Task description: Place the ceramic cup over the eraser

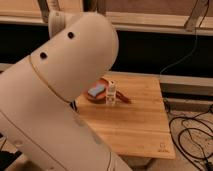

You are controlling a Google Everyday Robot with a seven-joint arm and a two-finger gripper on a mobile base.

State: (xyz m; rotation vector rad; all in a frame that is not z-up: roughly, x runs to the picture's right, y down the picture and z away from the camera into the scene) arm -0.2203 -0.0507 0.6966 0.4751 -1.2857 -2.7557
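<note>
Dim, warm light; soft blur

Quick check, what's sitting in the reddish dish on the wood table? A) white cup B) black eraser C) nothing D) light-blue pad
D: a flat light-blue pad lies in the reddish dish, just left of the small white-capped bottle. The robot's arm blocks much of the table; the gripper is out of view.

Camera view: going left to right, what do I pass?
Big white robot arm → light-blue pad in a reddish dish → small white-capped bottle → bare wooden table → floor cables. The tool is not in view.
</note>
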